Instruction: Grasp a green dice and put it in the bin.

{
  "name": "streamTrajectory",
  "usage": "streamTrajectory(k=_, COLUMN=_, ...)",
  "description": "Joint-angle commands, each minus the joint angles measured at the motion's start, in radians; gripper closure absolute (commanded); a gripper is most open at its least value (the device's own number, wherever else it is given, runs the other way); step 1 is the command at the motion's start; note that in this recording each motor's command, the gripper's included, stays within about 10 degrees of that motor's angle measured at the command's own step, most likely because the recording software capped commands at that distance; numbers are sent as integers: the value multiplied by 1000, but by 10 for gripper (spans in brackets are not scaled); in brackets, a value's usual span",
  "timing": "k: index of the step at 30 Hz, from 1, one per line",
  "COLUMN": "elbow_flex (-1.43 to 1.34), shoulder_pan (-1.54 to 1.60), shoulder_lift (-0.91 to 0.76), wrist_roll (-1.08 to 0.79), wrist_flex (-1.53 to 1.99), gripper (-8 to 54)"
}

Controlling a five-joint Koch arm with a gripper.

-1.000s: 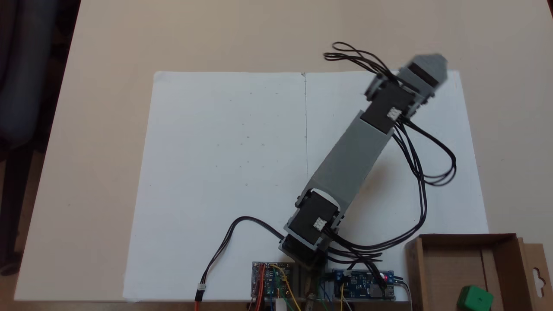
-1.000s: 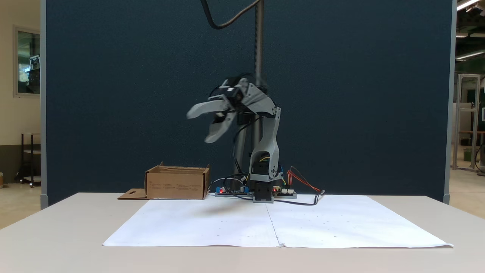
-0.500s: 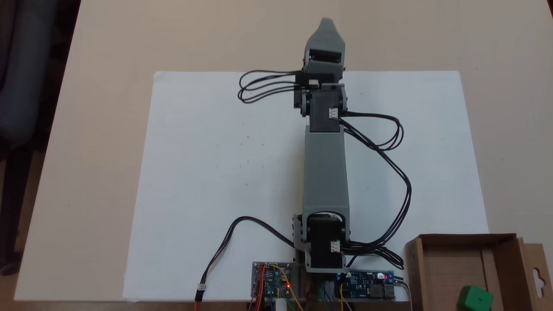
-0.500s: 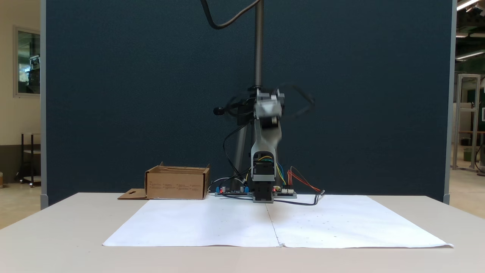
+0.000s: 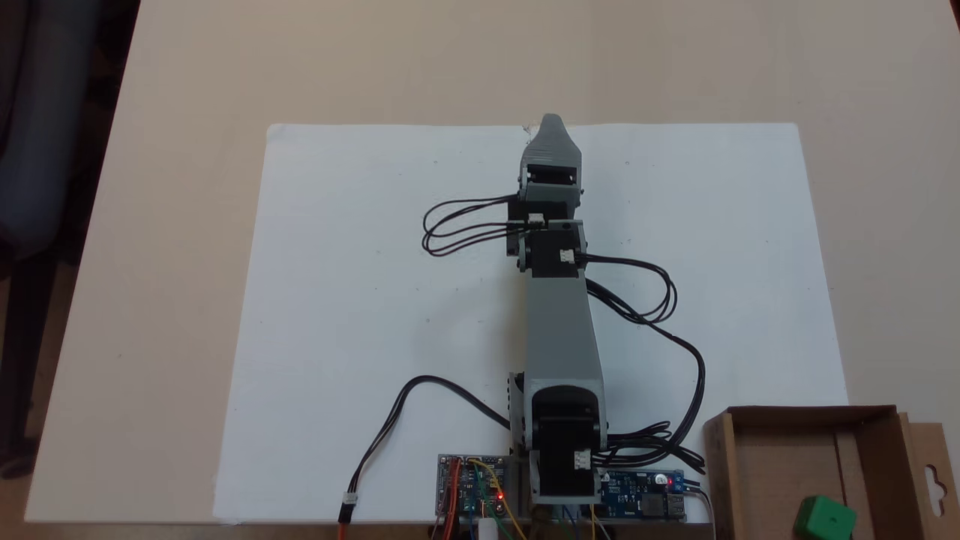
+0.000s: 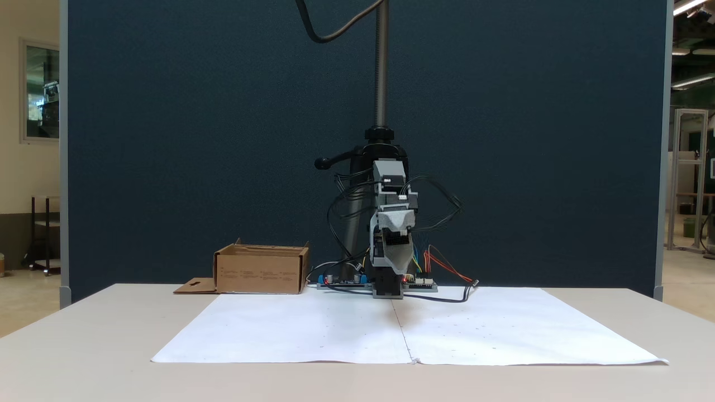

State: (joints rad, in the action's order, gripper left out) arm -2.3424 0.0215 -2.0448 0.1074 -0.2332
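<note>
Your grey plastic gripper [image 5: 551,124] hangs above the white paper sheet [image 5: 360,300], pointing nearly level outward along its centre crease; its jaws line up one behind the other, so you cannot tell whether they are spread or pressed together. From it, looped black cables [image 5: 457,229] trail off both sides of the grey arm [image 5: 559,330]. Well apart, at the lower right in the top-down fixed view, the small bright green plastic dice [image 5: 825,519] lies inside the shallow brown cardboard box [image 5: 757,420], slightly skewed to its walls.
</note>
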Motion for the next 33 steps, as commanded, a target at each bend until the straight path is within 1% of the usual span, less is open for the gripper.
streamTrajectory(k=1, elbow_flex=18, shoulder_pan=2, shoulder_lift=-61, wrist_roll=17, wrist_flex=-167, gripper=25)
streamTrajectory(k=8, elbow_flex=-9, shoulder_pan=-17, shoulder_lift=-91, wrist_roll=183, wrist_flex=-392, gripper=30)
streamTrajectory(k=16, elbow_flex=-161, shoulder_pan=-14, shoulder_lift=-132, wrist_roll=206, wrist_flex=-652, gripper=28)
streamTrajectory(k=17, elbow_flex=-190, shoulder_pan=-14, shoulder_lift=-132, wrist_roll=198, wrist_flex=-682, gripper=27)
streamTrajectory(k=22, elbow_flex=-337, shoulder_pan=2, shoulder_lift=-147, wrist_roll=-9, wrist_flex=-842, gripper=28)
streamTrajectory(k=25, elbow_flex=-430, shoulder_pan=20, shoulder_lift=-167, wrist_roll=-86, wrist_flex=-932, gripper=33)
streamTrajectory(k=28, elbow_flex=-491, shoulder_pan=28, shoulder_lift=-178, wrist_roll=-121, wrist_flex=-1018, gripper=33)
streamTrajectory(k=33, elbow_flex=-555, shoulder_pan=-9, shoulder_lift=-221, wrist_roll=-109, wrist_flex=-1092, gripper=33)
